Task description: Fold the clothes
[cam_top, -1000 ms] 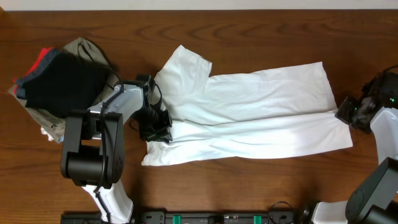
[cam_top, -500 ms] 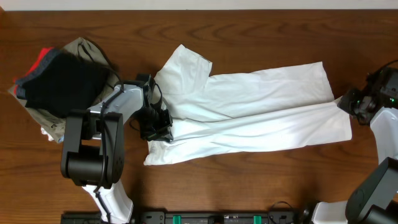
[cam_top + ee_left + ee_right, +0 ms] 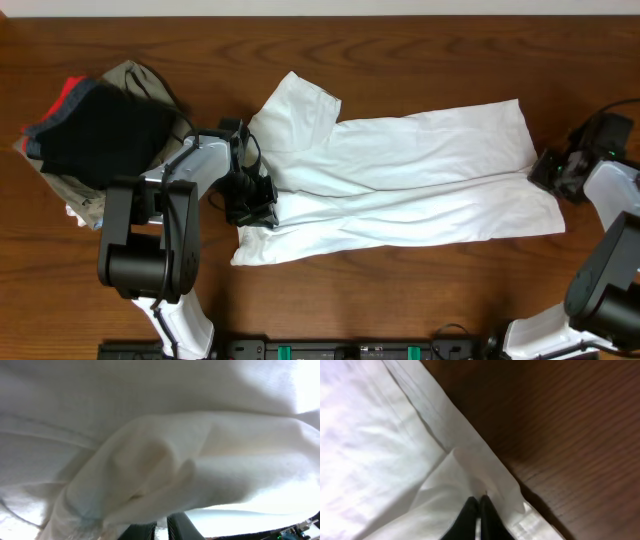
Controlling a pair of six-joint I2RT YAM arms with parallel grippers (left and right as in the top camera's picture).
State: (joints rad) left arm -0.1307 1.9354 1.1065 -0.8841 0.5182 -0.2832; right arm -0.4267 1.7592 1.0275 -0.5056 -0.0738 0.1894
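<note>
The white garment [image 3: 400,175] lies spread across the middle of the table, a sleeve folded up at its far left. My left gripper [image 3: 252,203] is shut on the garment's left edge; white cloth [image 3: 165,460] fills the left wrist view above the jaws [image 3: 161,527]. My right gripper [image 3: 548,172] is shut on the garment's right edge, where the upper layer meets the lower one. In the right wrist view the closed fingertips [image 3: 480,505] pinch the white cloth [image 3: 395,445] beside its hem.
A pile of folded garments, black [image 3: 95,130] on top with khaki and red beneath, sits at the far left. Bare brown wood [image 3: 420,290] runs along the front, and also shows in the right wrist view [image 3: 570,435].
My right gripper has lowered the garment's right lower edge and drawn it toward the far side and slightly left. The lower layer is about as wide as before. The left arm has not moved.
</note>
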